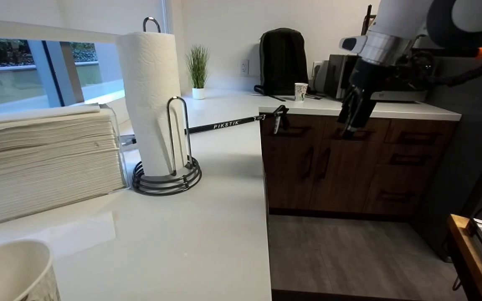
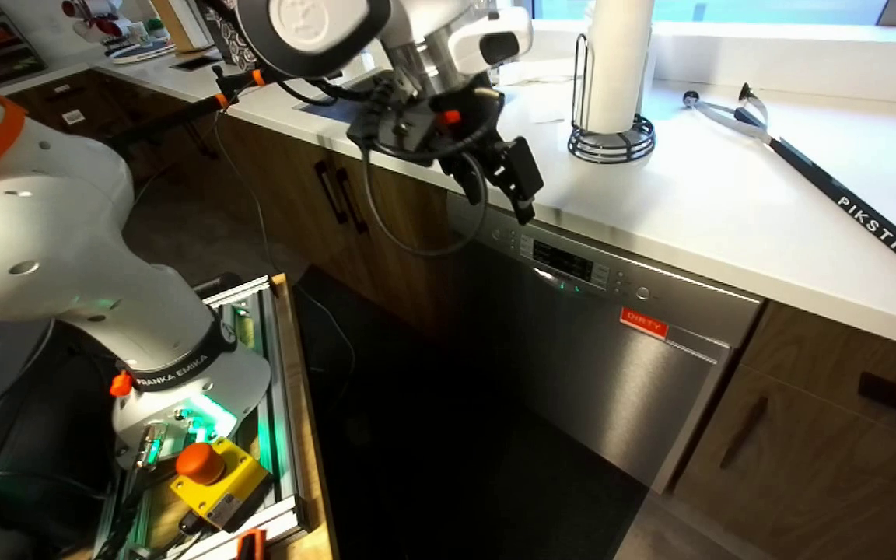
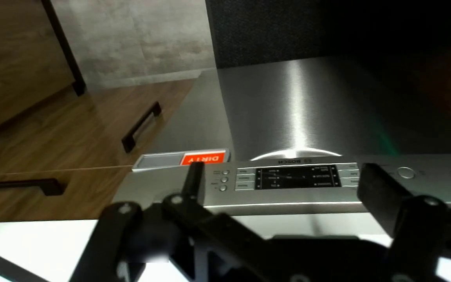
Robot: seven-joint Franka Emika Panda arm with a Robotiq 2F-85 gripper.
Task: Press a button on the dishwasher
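The dishwasher (image 2: 596, 350) is a stainless steel appliance under the white counter. It also shows in the wrist view (image 3: 264, 105), upside down. Its control strip (image 3: 288, 199) has a dark display (image 3: 296, 177) with flat buttons on both sides, small round buttons (image 3: 224, 180), and a larger round button (image 3: 406, 172). My gripper (image 2: 499, 204) is open and empty. It hangs near the counter's front edge, around the control strip's height, and seems apart from it. In the wrist view the fingers (image 3: 283, 172) stand either side of the display. In an exterior view the gripper (image 1: 348, 125) points down; the dishwasher front is hidden there.
The white counter (image 2: 728, 187) overhangs the dishwasher. A paper towel roll (image 2: 617, 70) in a wire stand and a black PIKSTIK grabber (image 2: 845, 198) are on it. A red DIRTY sign (image 2: 644, 322) is on the door. Wooden cabinets (image 2: 821, 420) flank the dishwasher.
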